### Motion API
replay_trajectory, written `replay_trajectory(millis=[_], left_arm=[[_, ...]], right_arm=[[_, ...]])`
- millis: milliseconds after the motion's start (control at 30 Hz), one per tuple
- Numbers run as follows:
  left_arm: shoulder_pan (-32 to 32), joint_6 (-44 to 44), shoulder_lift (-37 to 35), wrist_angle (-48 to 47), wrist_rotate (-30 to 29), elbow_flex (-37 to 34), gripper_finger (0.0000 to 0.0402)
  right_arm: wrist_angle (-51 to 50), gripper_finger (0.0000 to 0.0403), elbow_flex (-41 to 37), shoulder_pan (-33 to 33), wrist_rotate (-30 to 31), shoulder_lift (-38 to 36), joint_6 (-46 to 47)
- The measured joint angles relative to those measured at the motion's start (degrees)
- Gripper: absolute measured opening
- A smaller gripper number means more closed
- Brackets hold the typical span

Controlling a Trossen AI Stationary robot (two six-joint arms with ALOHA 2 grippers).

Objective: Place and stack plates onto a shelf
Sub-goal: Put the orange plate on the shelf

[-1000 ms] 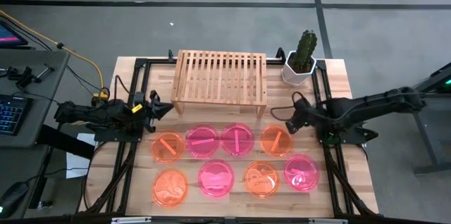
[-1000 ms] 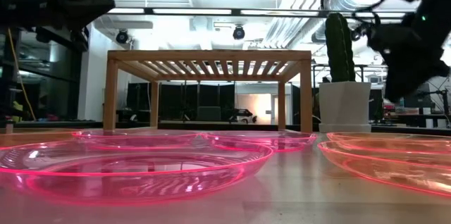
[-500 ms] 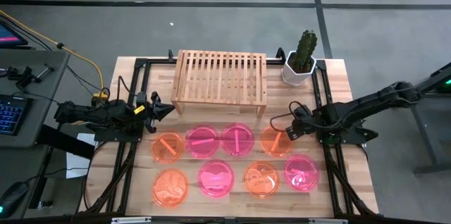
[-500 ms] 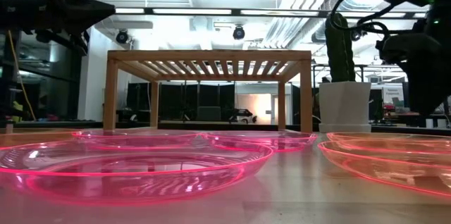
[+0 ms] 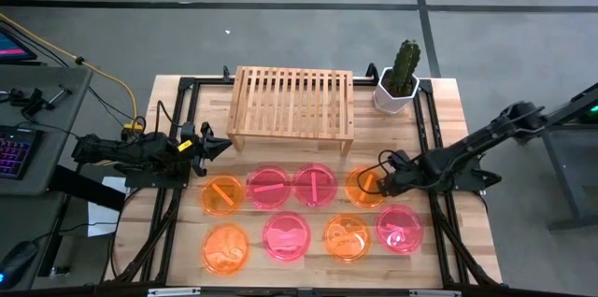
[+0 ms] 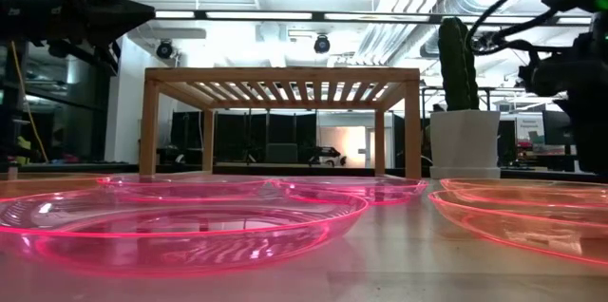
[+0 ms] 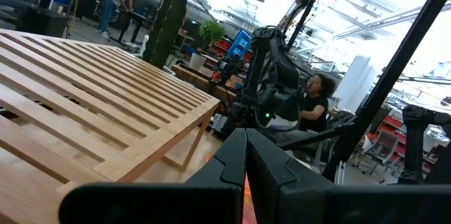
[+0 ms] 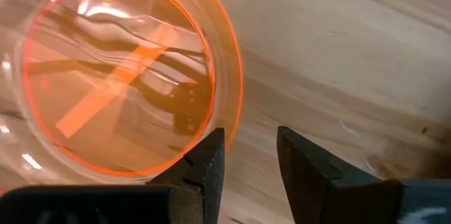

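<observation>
Eight translucent plates lie flat on the table in two rows, near the shelf (image 5: 292, 103), a low slatted light-wood rack that has nothing on it. The far row holds an orange plate (image 5: 223, 195), two pink plates (image 5: 268, 187) (image 5: 315, 185) and an orange striped plate (image 5: 363, 188). My right gripper (image 5: 376, 181) (image 8: 250, 150) is open at that striped plate's right rim (image 8: 236, 90). One finger (image 8: 209, 155) is over the rim and the other (image 8: 303, 164) over bare wood. My left gripper (image 5: 218, 145) (image 7: 245, 160) is shut and waits left of the shelf. My right gripper comes at the orange striped plate's right rim (image 8: 227, 122) slanting down from the table's right. Whether its finger (image 8: 209, 155) touches the rim, I cannot tell. The plate lies flat on the table.
The near row has an orange plate (image 5: 225, 247), a pink one (image 5: 286, 236), an orange one (image 5: 347, 237) and a pink one (image 5: 400, 229). A cactus in a white pot (image 5: 399, 82) stands right of the shelf. Black frame rails run along both table sides.
My right gripper has moved toward the table's near edge and a little left, from beside the shelf's right end to the orange striped plate's right rim. The plates and the left arm have stayed put.
</observation>
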Motion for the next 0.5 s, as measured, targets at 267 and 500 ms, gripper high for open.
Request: replay_trajectory(millis=[267,500], left_arm=[[0.0,0.0,0.0,0.0,1.4,0.0,0.0001],[0.0,0.0,0.0,0.0,2.4,0.0,0.0001]], right_arm=[[2.0,0.0113,0.0,0.0,0.7,3.3,1.2],[4.1,0.0113,0.0,0.0,0.7,5.7,1.0]])
